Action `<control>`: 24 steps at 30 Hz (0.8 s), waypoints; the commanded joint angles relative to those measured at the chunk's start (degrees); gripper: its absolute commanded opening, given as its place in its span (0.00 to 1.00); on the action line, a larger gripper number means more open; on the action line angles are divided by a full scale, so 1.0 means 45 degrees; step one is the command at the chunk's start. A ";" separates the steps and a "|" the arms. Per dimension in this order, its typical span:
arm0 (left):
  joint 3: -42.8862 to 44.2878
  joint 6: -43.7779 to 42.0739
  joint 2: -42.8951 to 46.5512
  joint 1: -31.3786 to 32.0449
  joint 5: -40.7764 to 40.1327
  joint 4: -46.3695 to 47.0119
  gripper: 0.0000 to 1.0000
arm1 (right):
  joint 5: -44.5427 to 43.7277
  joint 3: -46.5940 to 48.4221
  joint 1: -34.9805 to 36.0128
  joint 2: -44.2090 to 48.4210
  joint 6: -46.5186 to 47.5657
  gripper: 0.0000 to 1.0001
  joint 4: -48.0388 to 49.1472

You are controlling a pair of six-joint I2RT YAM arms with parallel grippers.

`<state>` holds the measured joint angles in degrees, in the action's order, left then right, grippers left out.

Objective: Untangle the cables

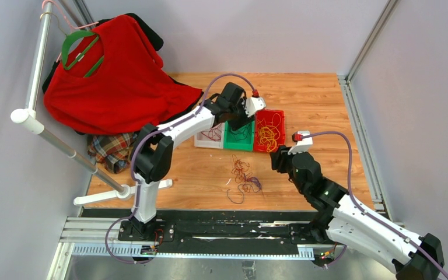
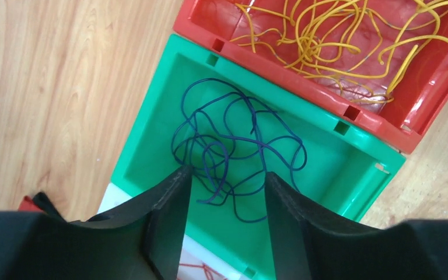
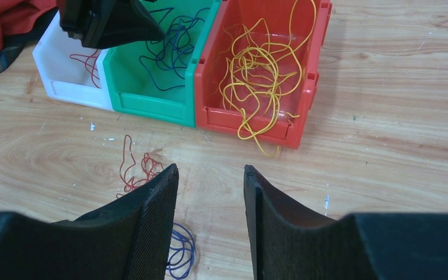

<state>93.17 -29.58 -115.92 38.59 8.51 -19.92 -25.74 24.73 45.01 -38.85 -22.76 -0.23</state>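
Observation:
A tangle of thin red and blue cables point(image 1: 244, 175) lies on the wooden table between the arms. More blue cables point(image 2: 233, 146) lie loose in the green bin point(image 2: 151, 134), and yellow cables point(image 2: 326, 41) fill the red bin point(image 2: 426, 105). My left gripper point(image 2: 227, 172) hovers open over the green bin with nothing between its fingers. My right gripper point(image 3: 210, 169) stands open above bare wood in front of the bins. Red cables point(image 3: 134, 169) lie at its left, and a blue coil point(image 3: 181, 254) lies on the table below, between its fingers.
A white bin point(image 3: 64, 81) with a few red wires stands left of the green bin. A red shirt point(image 1: 111, 76) on a green hanger hangs from a rack point(image 1: 35, 116) at the back left, with a plaid cloth point(image 1: 111, 149) under it.

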 commanded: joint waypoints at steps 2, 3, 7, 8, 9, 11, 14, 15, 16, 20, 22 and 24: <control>0.1520 -0.0318 0.0811 -0.0378 0.0066 -0.2402 0.66 | -0.0085 0.0720 -0.0180 -0.0060 0.0175 0.45 -0.0310; 0.1745 -0.0335 0.1025 -0.0378 0.0064 -0.2894 0.72 | -0.0087 0.0760 -0.0182 -0.0102 0.0159 0.45 -0.0302; 0.2293 -0.0620 0.2160 -0.0395 0.0784 -0.4841 1.00 | 0.0485 0.0877 -0.0179 -0.0222 0.0156 0.44 -0.0337; 0.2276 -0.0624 0.2463 -0.0410 0.1024 -0.5215 0.99 | 0.0526 0.0916 -0.0184 -0.0242 0.0151 0.44 -0.0364; 0.2189 -0.0661 0.2808 -0.0411 0.1329 -0.5604 0.99 | 0.0566 0.0943 -0.0180 -0.0252 0.0156 0.44 -0.0399; 0.1387 -0.0729 0.3615 -0.0401 0.2243 -0.6224 0.98 | 0.0610 0.0963 -0.0179 -0.0253 0.0147 0.44 -0.0462; -0.0597 -0.0891 0.4955 -0.0336 0.4228 -0.6646 1.00 | 0.0711 0.0928 -0.0179 -0.0253 0.0100 0.44 -0.0530; -0.1349 -0.0961 0.5320 -0.0228 0.4669 -0.6647 1.00 | 0.0740 0.0898 -0.0189 -0.0273 0.0071 0.44 -0.0556; -0.2059 -0.1057 0.5580 -0.0049 0.4988 -0.6632 0.98 | 0.0754 0.0856 -0.0180 -0.0290 0.0046 0.44 -0.0555; -0.4335 -0.0982 0.5681 0.0698 0.5361 -0.5713 0.92 | 0.0802 0.0635 -0.0194 -0.0295 -0.0137 0.44 -0.0615; -0.4809 -0.0468 0.5279 0.0848 0.5364 -0.4815 0.90 | 0.0850 0.0481 -0.0179 -0.0194 -0.0254 0.44 -0.0633; -0.4812 -0.0024 0.4639 0.0877 0.5191 -0.3948 0.89 | 0.0843 0.0360 -0.0189 -0.0113 -0.0316 0.44 -0.0694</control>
<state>72.99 -33.10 -90.96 42.11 29.63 -44.75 -22.33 26.83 44.99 -40.18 -23.07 -1.96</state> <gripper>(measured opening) 0.898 0.442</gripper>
